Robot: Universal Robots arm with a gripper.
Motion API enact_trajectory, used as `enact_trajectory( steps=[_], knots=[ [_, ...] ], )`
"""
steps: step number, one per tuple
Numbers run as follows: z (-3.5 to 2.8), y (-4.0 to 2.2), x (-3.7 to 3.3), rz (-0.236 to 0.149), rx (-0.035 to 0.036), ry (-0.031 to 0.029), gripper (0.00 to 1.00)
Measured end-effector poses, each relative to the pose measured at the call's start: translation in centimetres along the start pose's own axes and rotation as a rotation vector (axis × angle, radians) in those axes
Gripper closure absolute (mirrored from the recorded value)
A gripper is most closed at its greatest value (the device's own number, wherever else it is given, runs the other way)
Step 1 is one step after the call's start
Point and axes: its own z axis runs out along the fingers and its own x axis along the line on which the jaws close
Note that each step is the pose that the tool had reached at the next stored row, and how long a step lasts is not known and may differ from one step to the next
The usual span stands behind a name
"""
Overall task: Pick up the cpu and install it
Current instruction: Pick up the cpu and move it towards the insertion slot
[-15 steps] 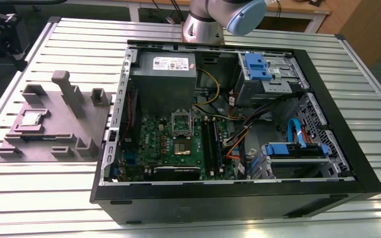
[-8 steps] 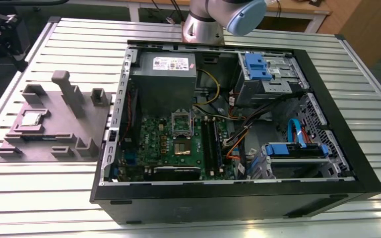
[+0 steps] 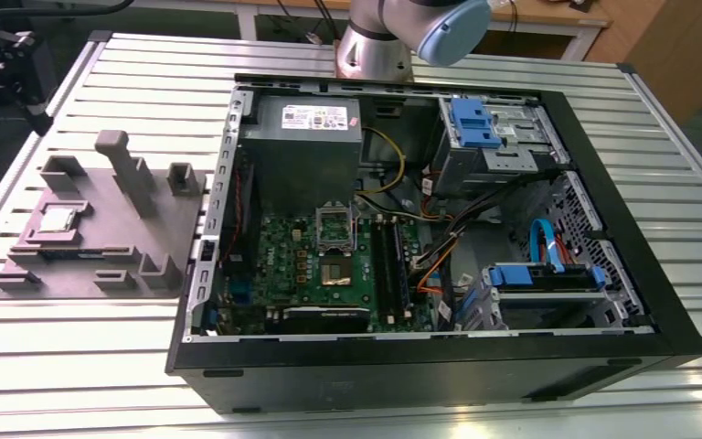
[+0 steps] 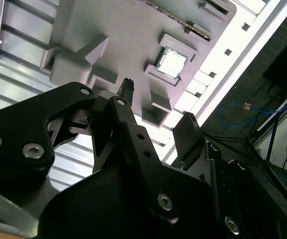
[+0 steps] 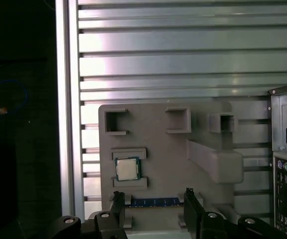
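Slatted metal table [image 3: 83, 352] carries everything: an open computer case [image 3: 449, 370] in the middle and, on the exterior view's left, a grey holder [image 3: 162, 224] with moulded pockets. The cpu [image 3: 58, 219] lies flat in one of those pockets, between two raised lips, well apart from the case. In both wrist views the gripper [image 5: 153, 195] hangs above the holder with its fingers part open and nothing between them. The cpu is near them but off their line, not bracketed.

The risks, as I judge them, come from tight margins. The chip is thin and sits low in its pocket, so a fingertip [image 4: 128, 85] coming down slightly off could land on a lip or the metal lid (or grip one corner and tip the part). Later, the socket [image 3: 335, 225] on the green board [image 3: 290, 261] is crowded by cables and slots. A tilted or turned cpu could jam there or damage the contacts.
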Motion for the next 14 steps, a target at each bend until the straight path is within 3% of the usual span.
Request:
enact_trajectory(
  steps=[14],
  knots=[
    [0.74,-0.01,0.01,0.000,0.0000,-0.0001,0.41]
  ],
)
